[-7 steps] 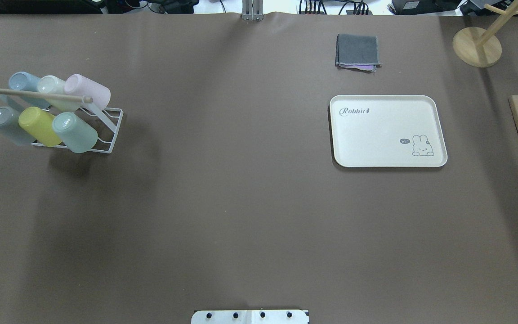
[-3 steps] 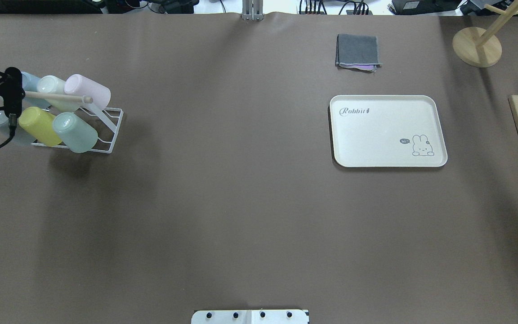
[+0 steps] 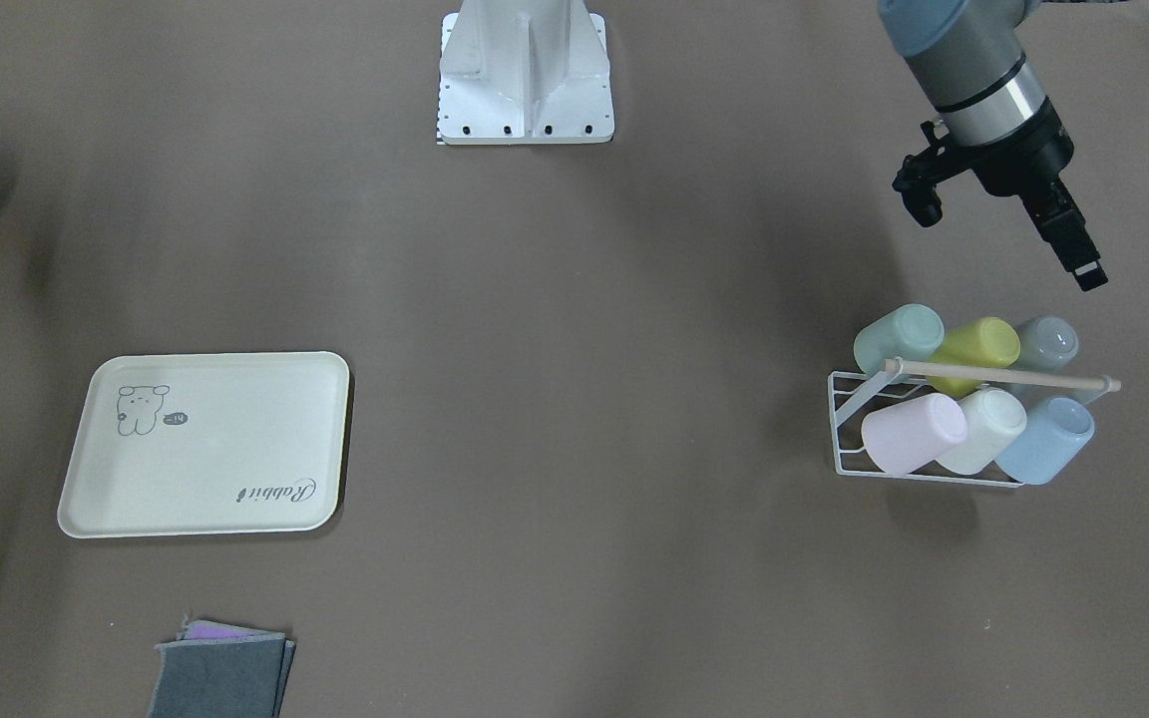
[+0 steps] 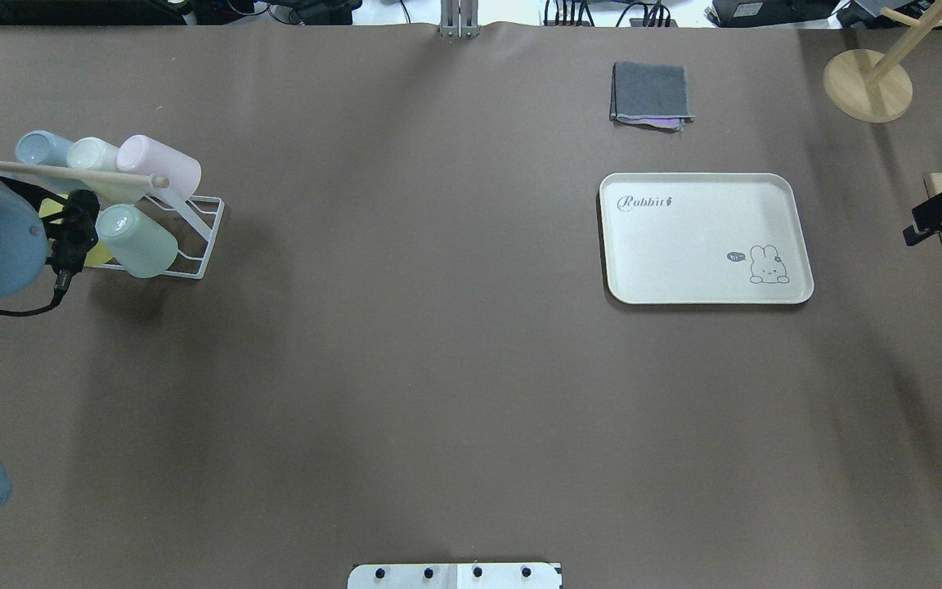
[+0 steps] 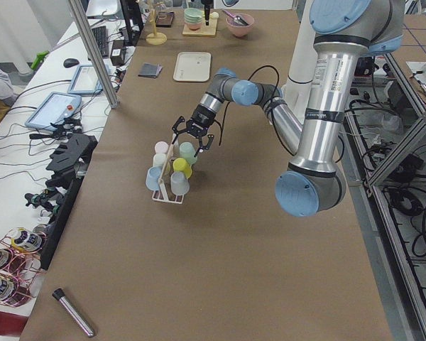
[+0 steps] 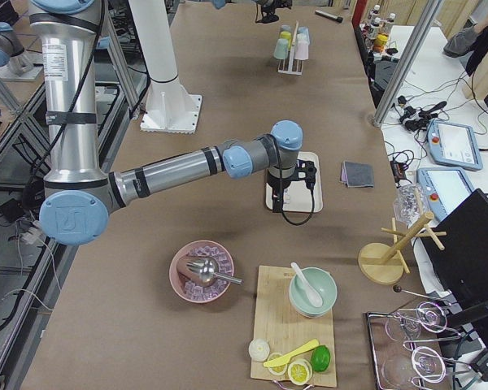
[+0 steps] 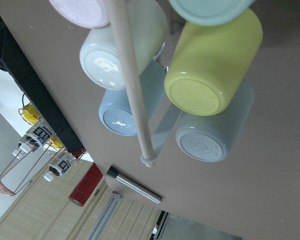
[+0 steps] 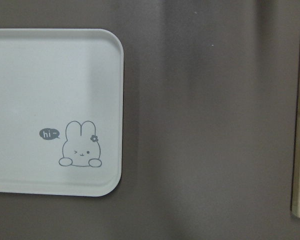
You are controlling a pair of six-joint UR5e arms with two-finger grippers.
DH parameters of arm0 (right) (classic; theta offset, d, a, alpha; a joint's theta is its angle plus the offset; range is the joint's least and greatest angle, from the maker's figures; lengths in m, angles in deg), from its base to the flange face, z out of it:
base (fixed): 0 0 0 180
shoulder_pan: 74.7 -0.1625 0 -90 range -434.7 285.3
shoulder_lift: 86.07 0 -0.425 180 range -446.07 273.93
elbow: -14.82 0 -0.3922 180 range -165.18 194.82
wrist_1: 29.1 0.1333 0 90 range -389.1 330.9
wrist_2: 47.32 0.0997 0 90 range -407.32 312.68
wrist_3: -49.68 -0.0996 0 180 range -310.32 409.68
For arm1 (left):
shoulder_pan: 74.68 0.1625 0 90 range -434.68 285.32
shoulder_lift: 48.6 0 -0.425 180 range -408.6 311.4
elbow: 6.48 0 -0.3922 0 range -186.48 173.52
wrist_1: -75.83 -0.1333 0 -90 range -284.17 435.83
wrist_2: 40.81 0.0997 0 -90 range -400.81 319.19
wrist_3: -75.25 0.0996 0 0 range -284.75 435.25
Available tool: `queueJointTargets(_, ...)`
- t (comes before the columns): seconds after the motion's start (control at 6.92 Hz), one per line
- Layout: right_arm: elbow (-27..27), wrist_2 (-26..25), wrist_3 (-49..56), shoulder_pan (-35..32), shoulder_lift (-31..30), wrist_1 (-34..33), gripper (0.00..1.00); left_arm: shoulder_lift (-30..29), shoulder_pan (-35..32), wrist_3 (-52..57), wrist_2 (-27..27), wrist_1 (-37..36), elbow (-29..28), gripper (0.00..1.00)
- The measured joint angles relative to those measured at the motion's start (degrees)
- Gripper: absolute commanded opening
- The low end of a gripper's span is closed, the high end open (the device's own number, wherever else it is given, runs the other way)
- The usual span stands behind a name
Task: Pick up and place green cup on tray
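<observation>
Six cups crowd the white wire rack (image 3: 846,424). The green cup (image 4: 136,240) sits tilted at the end nearest the table's middle, touching the yellow-green cup (image 3: 973,349). The left gripper (image 3: 1083,271) hovers near the rack's other end, and its jaws look spread apart. The right gripper (image 6: 276,205) hangs near the tray (image 4: 684,245), and it's open. Risk imo: a finger clips the wooden bar (image 3: 1003,377) or grabs the neighbour cup, dragging the whole rack.
</observation>
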Motion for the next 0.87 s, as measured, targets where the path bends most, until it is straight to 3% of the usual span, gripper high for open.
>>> queueJointTargets(0.29,9.5,-1.6,-3.5,2.5,3.8,8.9,1.00,-0.4,4.4,0.1,3.8,-4.9,-0.2,0.98)
queueJointTargets(0.87,21.3,-3.0,-6.3,7.0,11.6,12.1,1.00,-3.5,9.9,6.8,12.3,-5.4,-2.4,0.98)
